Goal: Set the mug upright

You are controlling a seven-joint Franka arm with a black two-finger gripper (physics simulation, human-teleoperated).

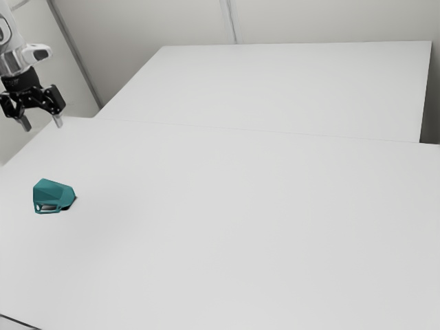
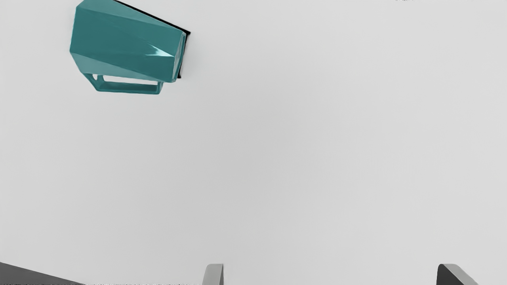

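Holding the black two-finger tool wide open above the flat white surface; seeing the teal faceted mug lying on its side, at the tool's six o'clock in the exterior view.

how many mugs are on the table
1. The teal faceted mug lies on its side on the white table, toward the exterior view's left, apart from the open gripper.

White arm with black gripper
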